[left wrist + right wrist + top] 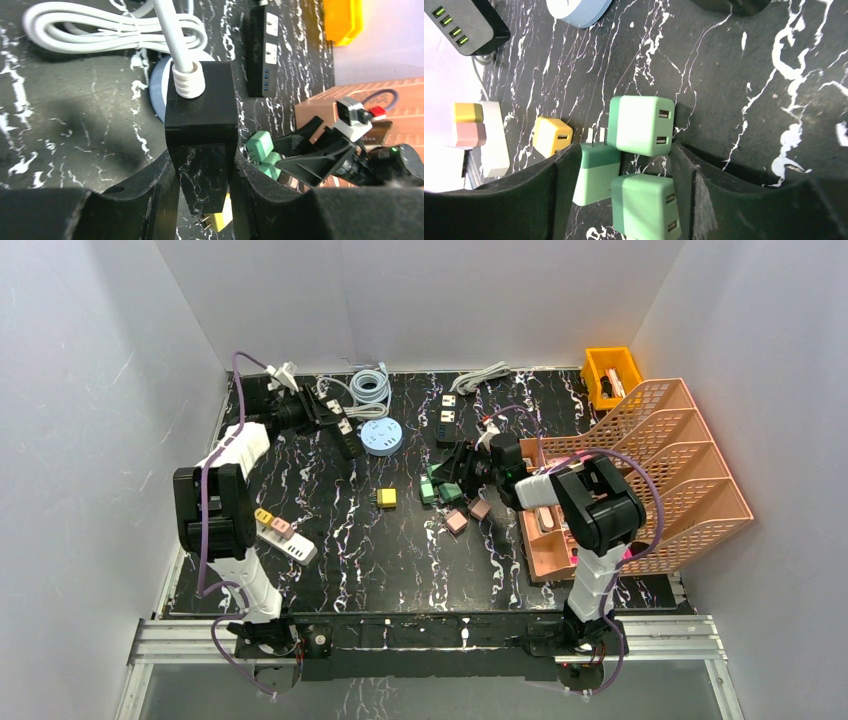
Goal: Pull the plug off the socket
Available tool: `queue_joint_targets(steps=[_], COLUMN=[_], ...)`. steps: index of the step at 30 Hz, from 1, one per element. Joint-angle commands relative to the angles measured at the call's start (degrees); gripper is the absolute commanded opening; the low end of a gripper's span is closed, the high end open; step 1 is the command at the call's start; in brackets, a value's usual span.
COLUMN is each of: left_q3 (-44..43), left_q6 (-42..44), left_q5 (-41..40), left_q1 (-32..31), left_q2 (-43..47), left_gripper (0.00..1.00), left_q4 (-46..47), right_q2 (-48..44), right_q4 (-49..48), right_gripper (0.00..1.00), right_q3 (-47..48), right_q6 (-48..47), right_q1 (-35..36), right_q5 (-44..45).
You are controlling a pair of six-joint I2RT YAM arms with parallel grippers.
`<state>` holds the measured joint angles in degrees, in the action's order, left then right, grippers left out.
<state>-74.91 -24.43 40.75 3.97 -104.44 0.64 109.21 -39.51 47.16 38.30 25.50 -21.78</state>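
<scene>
Done so far: I judge part of the job is finished. Three mint-green cube USB chargers (640, 125) lie loose on the black marbled tabletop (734, 85), one with bare prongs showing and none in a socket. A small yellow cube charger (551, 136) also lies free just outside the right gripper's finger.

Left to do: a long white plastic power strip (494, 145), well off toward the left arm's side of the right gripper, has a yellow plug (468, 112) and a pink plug (470, 134) seated in it. I reckon those are next.

Right gripper (624, 155): the fingers are spread wide and straddle the pile of green chargers. It hangs low over them and the chargers rest on the table, so I read it as gripping nothing.

Left gripper (202, 165): clamped tight on the end of a glossy black block-shaped power strip (200, 115), moving it through the air above the table. The strip's thick white cord (170, 30) runs away from the fingers.

Unclear: I cannot tell whether any plug sits in the black strip.
</scene>
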Motion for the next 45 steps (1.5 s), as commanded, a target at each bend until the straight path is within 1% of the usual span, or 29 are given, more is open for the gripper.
queue_joint_targets(steps=[1, 4, 7, 8, 9, 10, 11, 12, 13, 14, 15, 16, 18, 19, 21, 23, 24, 27, 29, 30, 31, 33, 34, 36, 39, 40, 43, 45], left_q3=[-3.1, -3.3, -4.4, -5.5, -7.4, -8.8, -9.8, -10.5, -10.9, -11.1, -11.2, -11.3, -11.1, -10.9, -10.0, -8.8, -8.5, -7.5, -6.7, -5.9, -4.9, -2.1, -0.8, 0.6, 1.2, 1.4, 1.1, -1.4], left_q6=[0.2, -0.2, 0.0, 0.7, 1.7, 2.6, 3.5, 3.9, 4.3, 4.5, 4.7, 5.1, 5.4, 5.2, 4.6, 4.2, 4.2, 4.2, 3.7, 2.9, 2.4, 0.9, 0.2, -1.1, -2.7, -3.2, -3.7, -3.1], left_q5=[-6.4, -9.0, -10.7, -12.0, -12.7, -12.9, -13.2, -13.9, -14.7, -15.6, -16.7, -17.2, -17.7, -17.9, -18.3, -19.1, -19.8, -24.0, -27.4, -28.8, -29.6, -30.0, -29.5, -28.6, -30.2, -30.8, -31.8, -31.8], left_q1=[0.9, 1.3, 2.1, 2.2, 2.3, 2.2, 2.3, 2.3, 2.3, 2.3, 2.3, 2.3, 2.3, 2.3, 2.3, 2.3, 2.3, 2.3, 2.4, 2.6, 2.9, 3.7, 4.4, 5.1, 5.9, 6.3, 6.7, 6.8], left_q2=[0.9, -0.5, -4.9, -6.9, -8.8, -10.9, -12.4, -14.2, -15.2, -15.7, -16.3, -16.5, -16.1, -15.3, -13.4, -11.1, -10.0, -5.8, -2.1, 0.7, 3.0, 8.0, 10.2, 13.9, 18.3, 19.9, 24.1, 24.2], left_gripper=[0.00, 0.00, 0.00, 0.00, 0.00, 0.00, 0.00, 0.05, 0.17, 0.31, 0.43, 0.50, 0.58, 0.64, 0.77, 0.93, 0.98, 0.98, 0.98, 0.98, 0.98, 0.98, 0.98, 0.98, 0.98, 0.98, 0.98, 0.98], left_q4=[-4.6, -5.9, -8.2, -10.2, -12.2, -14.1, -15.7, -16.6, -17.1, -17.4, -17.6, -17.9, -18.0, -17.7, -16.5, -15.7, -15.7, -16.6, -16.8, -16.5, -15.8, -13.4, -12.0, -10.9, -11.6, -11.9, -13.3, -16.6], right_q2=[-5.9, -8.7, -11.5, -12.2, -12.8, -13.4, -13.9, -14.2, -14.6, -14.8, -15.0, -15.2, -15.4, -15.2, -13.9, -11.9, -11.1, -8.6, -6.6, -5.4, -4.3, -0.7, 0.8, 2.5, 4.4, 5.3, 8.7, 10.4], right_q4=[4.2, 6.9, 8.6, 8.8, 8.9, 9.1, 9.5, 10.1, 11.1, 12.0, 12.8, 12.7, 9.9, 7.7, 3.6, 0.7, -0.9, -5.6, -7.3, -6.3, -2.5, 5.9, 7.9, 6.6, 5.6, 6.3, 10.4, 11.7], right_gripper=[0.76, 0.82, 0.86, 0.88, 0.91, 0.96, 0.98, 0.98, 0.98, 0.98, 0.98, 0.98, 0.98, 0.98, 0.98, 0.98, 0.98, 0.98, 0.98, 0.98, 0.98, 0.98, 0.98, 0.98, 0.98, 0.98, 0.96, 0.95], right_q3=[4.1, 6.9, 9.1, 9.7, 10.2, 10.6, 10.9, 11.4, 12.0, 12.5, 13.0, 13.1, 12.1, 11.5, 11.0, 11.7, 12.1, 12.7, 13.3, 14.6, 17.2, 24.2, 26.4, 27.8, 30.0, 31.4, 36.4, 38.4], right_q6=[-5.4, -8.4, -10.6, -11.1, -11.9, -12.7, -13.7, -15.2, -17.1, -19.4, -21.8, -24.8, -30.6, -33.0, -36.7, -38.4, -38.9, -40.1, -38.6, -38.4, -38.5, -38.5, -39.0, -40.9, -40.9, -40.6, -40.7, -40.9], right_q1=[0.2, 0.4, 1.1, 1.5, 2.0, 2.8, 3.8, 5.1, 7.5, 9.8, 12.5, 15.4, 21.2, 24.0, 27.9, 30.9, 32.1, 35.1, 36.5, 36.8, 37.0, 37.9, 38.4, 39.9, 40.7, 40.7, 40.7, 40.8], right_q5=[5.1, 7.7, 9.8, 10.4, 11.0, 11.8, 12.8, 14.3, 17.2, 19.7, 23.4, 27.5, 34.9, 37.7, 40.9, 43.6, 43.8, 41.1, 38.9, 36.5, 34.0, 32.5, 32.1, 30.6, 24.1, 20.9, 15.2, 11.4])
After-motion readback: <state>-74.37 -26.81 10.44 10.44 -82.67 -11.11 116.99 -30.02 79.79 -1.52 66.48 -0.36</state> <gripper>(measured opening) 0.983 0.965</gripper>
